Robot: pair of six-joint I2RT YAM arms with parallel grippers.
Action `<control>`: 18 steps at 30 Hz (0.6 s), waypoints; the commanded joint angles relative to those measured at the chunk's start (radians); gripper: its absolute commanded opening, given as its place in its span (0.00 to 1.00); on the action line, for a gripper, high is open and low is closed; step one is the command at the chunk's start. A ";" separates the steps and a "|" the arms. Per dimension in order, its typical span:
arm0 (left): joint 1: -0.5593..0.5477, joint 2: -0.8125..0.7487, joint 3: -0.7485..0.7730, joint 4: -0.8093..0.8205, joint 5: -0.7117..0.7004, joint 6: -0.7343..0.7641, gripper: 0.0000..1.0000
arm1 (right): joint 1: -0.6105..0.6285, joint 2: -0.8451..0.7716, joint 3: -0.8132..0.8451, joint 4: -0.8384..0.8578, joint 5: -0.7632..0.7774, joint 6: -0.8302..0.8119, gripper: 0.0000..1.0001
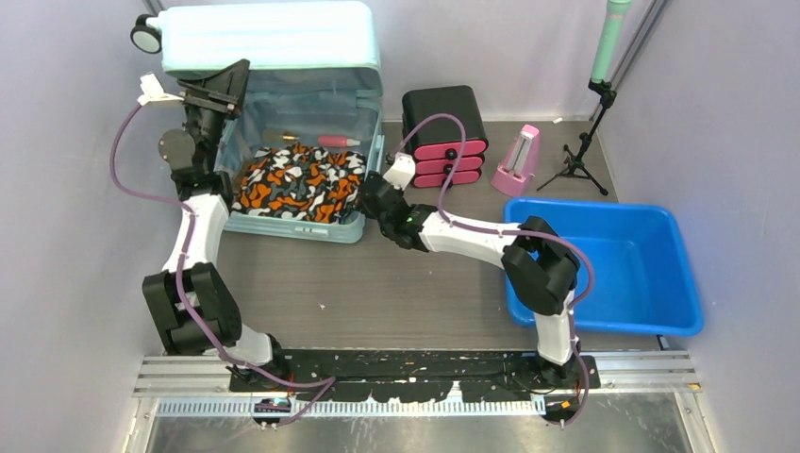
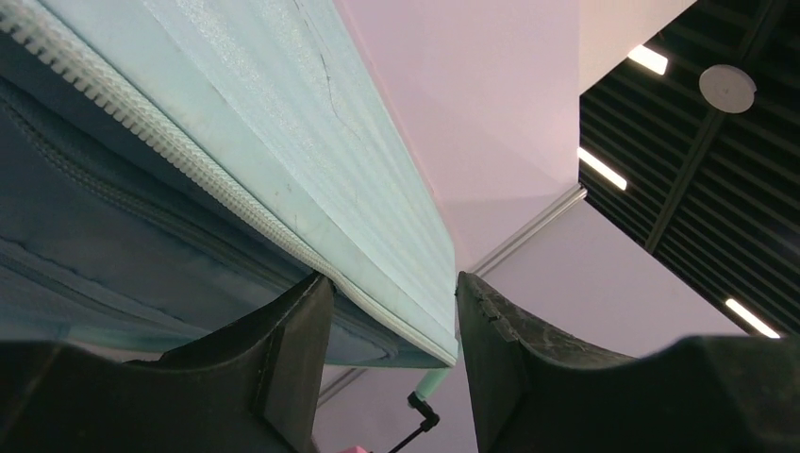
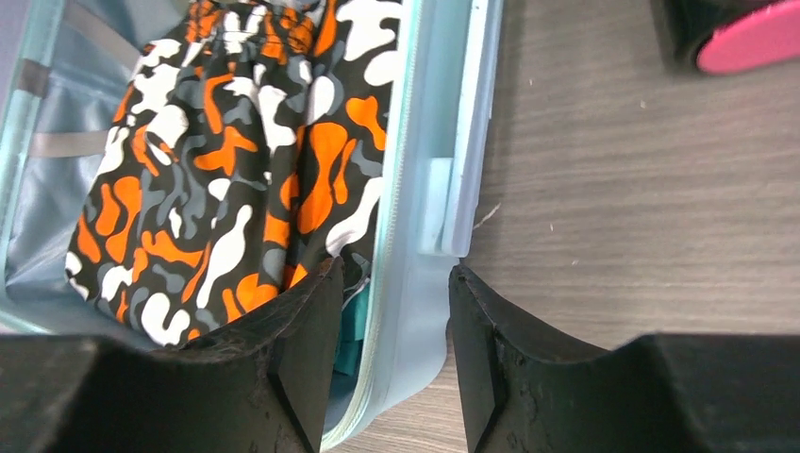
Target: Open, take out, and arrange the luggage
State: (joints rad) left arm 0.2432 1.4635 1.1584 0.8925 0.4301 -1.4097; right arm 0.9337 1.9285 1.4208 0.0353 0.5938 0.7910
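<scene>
Right gripper [image 3: 389, 311], fingers apart, straddles the luggage [image 1: 283, 123] wall at frame centre; we see camouflage fabric [image 3: 236, 160] inside. Left gripper [image 2: 394, 330], fingers apart, straddles the raised lid's edge, upper left of the surface [image 1: 425, 283].

**A:** What colours are on the table?

**B:** The luggage [image 1: 274, 42] is a pale mint-green shell with light blue lining and a black wheel. Inside lies a garment [image 1: 302, 182] patterned in camouflage-like blotches of orange, white and grey on black, and beside it a small pink item [image 1: 340, 141].

**A:** And around it?

**B:** A black drawer box [image 1: 444, 123] has bright pink drawers. Next to it stands a pale pink object [image 1: 518, 161]. The tub [image 1: 651, 321] is vivid blue. The tabletop [image 1: 415, 293] is grey-brown wood grain. The walls are soft lilac.

**A:** The robot?

**B:** White and black arm segments, purple cables, black fingers [image 3: 292, 377].
</scene>
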 commanded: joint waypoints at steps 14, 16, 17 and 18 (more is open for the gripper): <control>-0.046 0.226 0.190 0.060 -0.144 0.063 0.54 | 0.062 0.118 0.081 -0.199 0.042 0.244 0.37; -0.053 0.259 0.221 0.078 -0.144 0.069 0.55 | 0.061 0.111 0.048 -0.168 0.040 0.195 0.27; -0.058 0.278 0.239 0.096 -0.139 0.081 0.55 | 0.061 0.107 0.040 -0.149 0.036 0.178 0.23; -0.061 0.297 0.264 0.106 -0.131 0.088 0.55 | 0.060 0.106 0.028 -0.143 0.036 0.143 0.16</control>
State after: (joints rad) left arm 0.1925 1.6646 1.3560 1.0489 0.3599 -1.4010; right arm 0.9894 2.0357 1.5024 -0.1162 0.6128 1.0298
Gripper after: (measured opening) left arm 0.544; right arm 0.269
